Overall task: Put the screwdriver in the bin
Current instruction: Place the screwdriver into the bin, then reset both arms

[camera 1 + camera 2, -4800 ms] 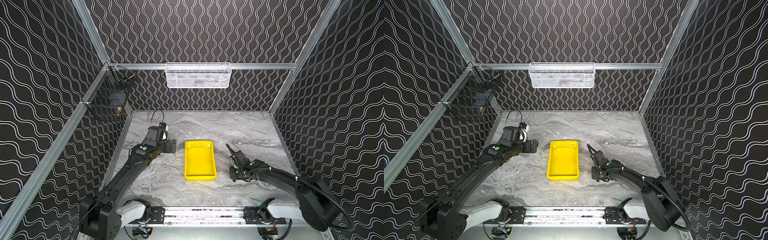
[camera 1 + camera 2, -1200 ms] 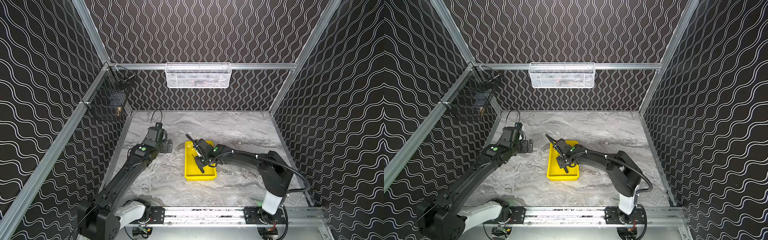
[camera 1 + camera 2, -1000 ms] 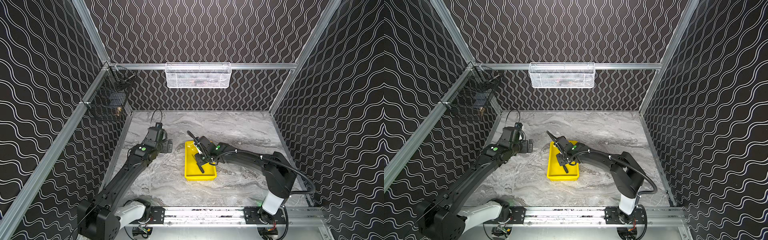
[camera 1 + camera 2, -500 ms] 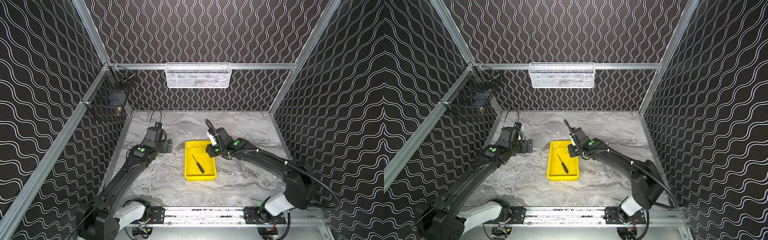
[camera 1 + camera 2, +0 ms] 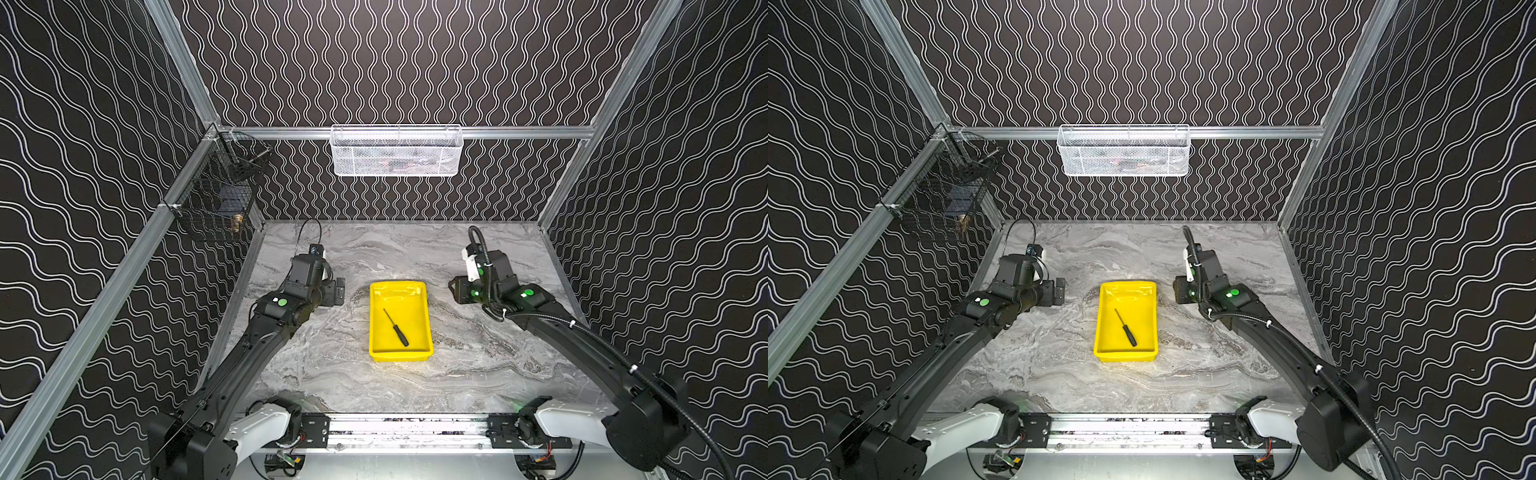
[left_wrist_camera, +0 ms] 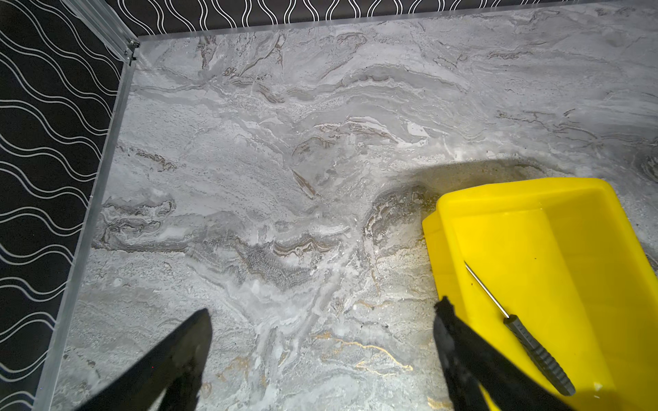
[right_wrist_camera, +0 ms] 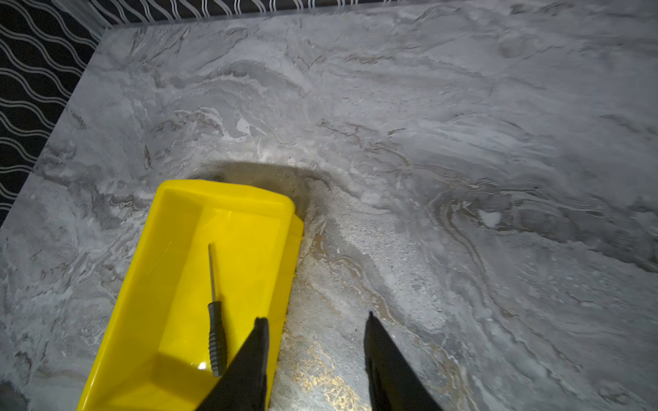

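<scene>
The screwdriver [image 5: 396, 327] [image 5: 1126, 328] lies loose inside the yellow bin [image 5: 422, 293] [image 5: 1106, 320] at the table's middle, black handle toward the front, thin shaft pointing back. Both wrist views show it resting there: screwdriver [image 6: 520, 329] in the bin [image 6: 569, 199], and screwdriver [image 7: 216, 320] in the bin [image 7: 199, 199]. My right gripper [image 7: 315, 316] is open and empty, off to the bin's right [image 5: 455, 289]. My left gripper [image 6: 322, 313] stands wide open and empty beside the bin's left side [image 5: 340, 290].
A white mesh basket [image 5: 397, 151] hangs on the back wall. A black wire basket [image 5: 216, 199] hangs on the left wall. Patterned walls close in the grey marble table [image 5: 478, 365] on three sides.
The right gripper carried the screwdriver over the bin, let it go there, and pulled back to the right of the bin while opening. The left arm stayed almost still.
</scene>
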`<state>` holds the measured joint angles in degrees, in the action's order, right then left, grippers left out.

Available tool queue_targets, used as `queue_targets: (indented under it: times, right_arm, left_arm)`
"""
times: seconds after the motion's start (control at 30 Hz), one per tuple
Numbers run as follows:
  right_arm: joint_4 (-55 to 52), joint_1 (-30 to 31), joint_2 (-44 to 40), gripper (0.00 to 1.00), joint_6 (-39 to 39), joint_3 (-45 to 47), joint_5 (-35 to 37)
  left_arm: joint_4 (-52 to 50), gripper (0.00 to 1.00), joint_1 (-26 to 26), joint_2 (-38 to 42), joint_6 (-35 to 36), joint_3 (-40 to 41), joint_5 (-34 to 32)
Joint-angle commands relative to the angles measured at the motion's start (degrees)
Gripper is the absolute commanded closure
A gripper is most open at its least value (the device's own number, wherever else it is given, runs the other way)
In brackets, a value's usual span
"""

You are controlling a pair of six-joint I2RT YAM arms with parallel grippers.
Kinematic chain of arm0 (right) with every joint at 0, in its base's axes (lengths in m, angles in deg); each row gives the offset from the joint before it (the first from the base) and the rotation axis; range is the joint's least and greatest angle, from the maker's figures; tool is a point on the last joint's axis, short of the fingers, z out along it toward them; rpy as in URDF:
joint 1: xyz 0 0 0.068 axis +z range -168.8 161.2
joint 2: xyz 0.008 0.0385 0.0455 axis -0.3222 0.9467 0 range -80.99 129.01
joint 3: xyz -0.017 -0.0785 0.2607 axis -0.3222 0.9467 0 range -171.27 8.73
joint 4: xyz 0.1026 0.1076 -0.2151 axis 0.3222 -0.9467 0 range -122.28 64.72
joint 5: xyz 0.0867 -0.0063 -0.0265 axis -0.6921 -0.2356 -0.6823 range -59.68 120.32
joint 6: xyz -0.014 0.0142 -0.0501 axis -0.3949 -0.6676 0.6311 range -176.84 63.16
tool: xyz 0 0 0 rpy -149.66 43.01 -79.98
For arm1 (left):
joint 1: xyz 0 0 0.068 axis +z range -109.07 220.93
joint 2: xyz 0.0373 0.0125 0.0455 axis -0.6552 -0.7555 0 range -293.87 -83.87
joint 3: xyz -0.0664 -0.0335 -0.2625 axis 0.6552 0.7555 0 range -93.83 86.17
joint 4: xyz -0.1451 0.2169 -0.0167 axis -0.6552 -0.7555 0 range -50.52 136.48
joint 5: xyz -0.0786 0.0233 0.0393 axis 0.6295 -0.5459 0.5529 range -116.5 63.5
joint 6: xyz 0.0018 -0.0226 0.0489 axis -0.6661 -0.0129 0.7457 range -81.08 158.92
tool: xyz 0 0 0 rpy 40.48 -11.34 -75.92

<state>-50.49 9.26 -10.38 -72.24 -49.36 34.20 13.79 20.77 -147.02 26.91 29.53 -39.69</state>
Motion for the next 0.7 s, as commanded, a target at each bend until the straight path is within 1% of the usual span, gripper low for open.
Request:
queue_targets:
  times: [0.0,0.03,0.13,0.4,0.47,0.67]
  right_arm:
    - [0.9,-1.0,-2.3,0.53,0.5,0.5,1.8]
    - [1.1,-1.4,-3.2,0.51,0.5,2.3,2.0]
    - [1.4,-2.0,-4.9,0.47,0.5,3.7,2.8]
    - [1.4,-2.7,-8.8,0.33,1.4,5.5,5.0]
    - [1.9,-4.4,-9.8,0.29,1.7,6.0,5.7]
    - [3.8,-6.2,-11.9,0.18,2.1,6.8,7.2]
  left_arm:
    - [0.8,0.01,0.0,0.1,0.1,-0.1,0.2]
    - [0.8,0.01,0.0,0.0,0.0,-0.1,0.1]
    - [0.8,0.01,0.0,-0.1,0.0,-0.1,0.3]
    - [0.8,0.01,-0.3,-0.2,0.0,0.0,-0.4]
    - [0.7,0.01,-0.3,-0.2,0.0,0.0,-0.7]
    - [1.0,0.01,-0.4,0.4,0.0,0.4,-1.9]
